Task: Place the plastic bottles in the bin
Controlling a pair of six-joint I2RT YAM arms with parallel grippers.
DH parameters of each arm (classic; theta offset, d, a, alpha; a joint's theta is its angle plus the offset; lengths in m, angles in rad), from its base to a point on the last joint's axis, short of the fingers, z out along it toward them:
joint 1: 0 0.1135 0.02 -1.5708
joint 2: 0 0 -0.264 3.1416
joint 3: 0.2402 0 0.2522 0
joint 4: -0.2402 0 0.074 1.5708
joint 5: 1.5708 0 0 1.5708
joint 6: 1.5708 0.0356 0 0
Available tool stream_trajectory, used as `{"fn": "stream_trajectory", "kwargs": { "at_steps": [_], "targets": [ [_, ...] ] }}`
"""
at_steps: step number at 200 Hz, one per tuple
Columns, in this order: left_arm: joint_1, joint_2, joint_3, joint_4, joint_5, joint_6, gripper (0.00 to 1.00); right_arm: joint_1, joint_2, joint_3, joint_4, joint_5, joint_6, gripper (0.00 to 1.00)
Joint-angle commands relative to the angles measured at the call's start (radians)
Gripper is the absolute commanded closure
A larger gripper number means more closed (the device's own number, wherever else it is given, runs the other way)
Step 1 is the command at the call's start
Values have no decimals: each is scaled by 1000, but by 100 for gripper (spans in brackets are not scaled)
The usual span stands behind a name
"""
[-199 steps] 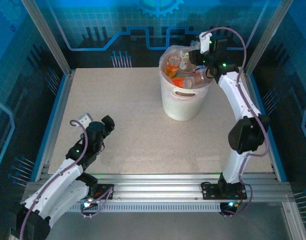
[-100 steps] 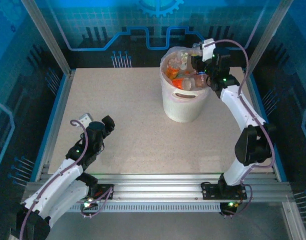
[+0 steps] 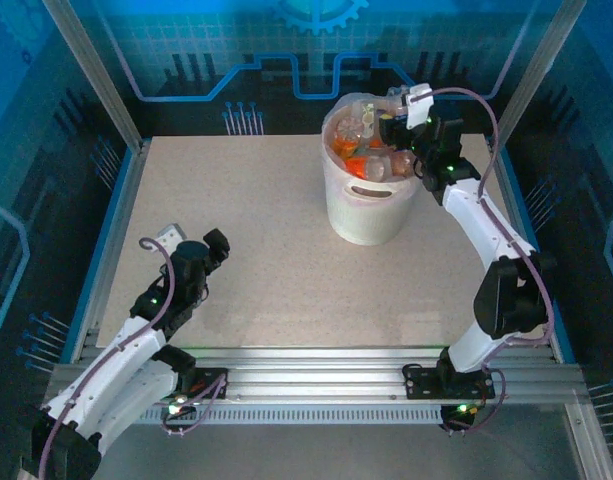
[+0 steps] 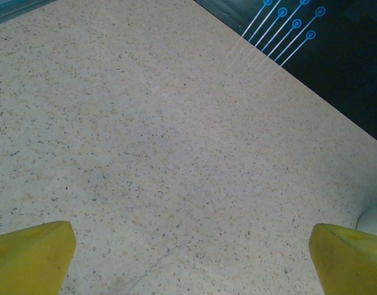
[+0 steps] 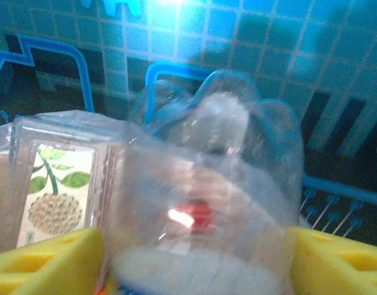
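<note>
One clear bottle sits between the jaws of the right end effector over the bin, ready for dropping; I cannot tell whether it is gripped. The left end effector gapes wide, empty.

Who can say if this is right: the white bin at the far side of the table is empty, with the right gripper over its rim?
The bin is not empty: the top external view shows plastic bottles heaped in it to the rim. It does stand at the far side of the table, the right gripper over its rim.
</note>
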Motion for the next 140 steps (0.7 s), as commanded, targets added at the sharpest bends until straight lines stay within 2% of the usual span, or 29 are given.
{"fn": "stream_trajectory", "kwargs": {
  "at_steps": [1,14,44,89,110,140],
  "targets": [
    [6,-13,35,-1,12,33,1,13,-62,8,-92,-17,-2,7],
    [6,-11,38,3,15,37,1,16,-82,34,-126,-25,-2,0],
    [6,-2,46,15,26,47,1,23,-121,90,-203,-26,9,0],
    [7,37,81,10,36,89,1,25,-206,141,-367,61,98,0],
    [6,42,94,1,24,121,1,25,-301,77,-427,137,152,0],
    [12,46,109,-5,0,181,1,22,-495,-131,-462,244,222,0]
  ]
}}
